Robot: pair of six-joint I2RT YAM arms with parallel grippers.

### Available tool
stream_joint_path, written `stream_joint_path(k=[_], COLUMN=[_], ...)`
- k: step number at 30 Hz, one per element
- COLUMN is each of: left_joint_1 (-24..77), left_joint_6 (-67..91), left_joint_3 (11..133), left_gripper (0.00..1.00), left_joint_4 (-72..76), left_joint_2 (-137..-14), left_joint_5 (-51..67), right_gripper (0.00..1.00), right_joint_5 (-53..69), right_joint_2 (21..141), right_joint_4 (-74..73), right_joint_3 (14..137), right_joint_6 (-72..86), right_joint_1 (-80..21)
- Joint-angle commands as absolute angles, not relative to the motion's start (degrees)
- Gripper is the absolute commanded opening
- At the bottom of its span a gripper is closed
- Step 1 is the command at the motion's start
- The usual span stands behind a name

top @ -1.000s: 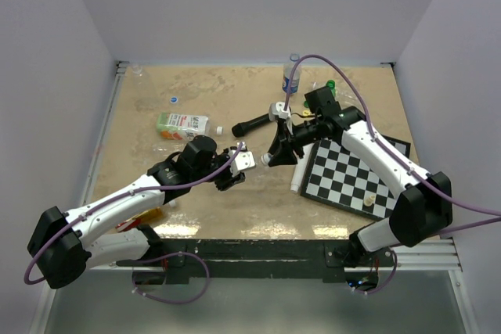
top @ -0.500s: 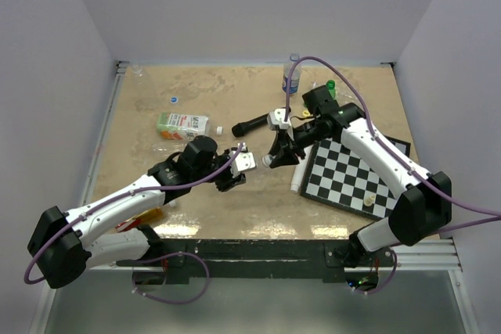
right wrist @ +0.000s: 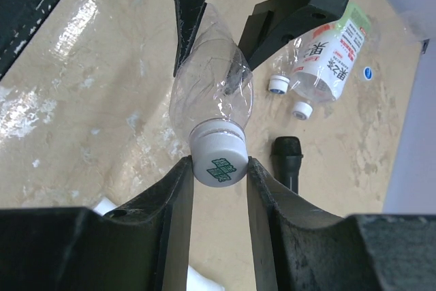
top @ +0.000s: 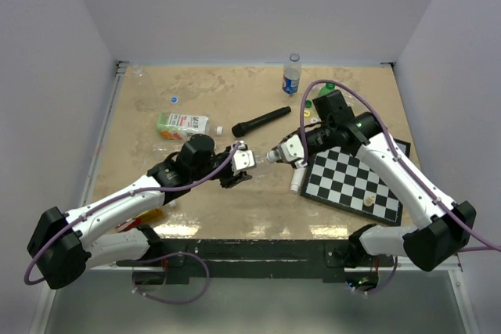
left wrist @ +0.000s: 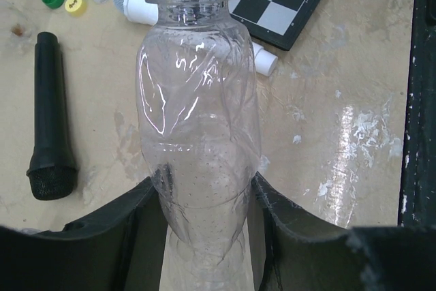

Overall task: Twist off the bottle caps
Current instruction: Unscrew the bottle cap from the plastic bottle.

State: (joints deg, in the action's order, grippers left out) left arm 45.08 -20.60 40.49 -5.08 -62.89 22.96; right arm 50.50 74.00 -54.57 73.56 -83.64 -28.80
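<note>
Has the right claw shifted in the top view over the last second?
Yes. The right claw swung off the handle end of the black microphone, nearer the black-and-white chessboard, and now grips the white cap of the clear plastic bottle.

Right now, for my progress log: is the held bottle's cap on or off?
On: white cap sits on the clear bottle, right gripper around it.

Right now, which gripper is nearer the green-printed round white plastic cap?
Right. The right gripper grips that cap; the left gripper holds the clear plastic bottle at its base.
</note>
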Motion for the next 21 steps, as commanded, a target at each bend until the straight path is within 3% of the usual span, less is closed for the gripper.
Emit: stream_joint_path(k=[1, 12, 21], left_joint_1=[44.91, 45.0, 45.0], left_joint_6=[-21.45, -21.36, -21.27], left_joint_3=[39.9, 40.17, 40.17], left_gripper=[0.02, 0.02, 0.02], left_joint_4=[-10.11, -10.2, -10.37], left_joint_2=[-62.75, -62.84, -62.49], left_joint_5=[25.22, 25.05, 24.61], right_gripper=[0.0, 0.16, 0.57], right_joint_5=[49.3, 54.67, 52.39], right_joint_2=[71.46, 68.73, 66.1], right_joint_4=[-48.61, -47.9, -42.46], right_joint_3=[71.82, 68.29, 67.24], right_joint_6=[-89.3, -85.35, -71.38], right_joint_1=[-27.77, -27.86, -27.69])
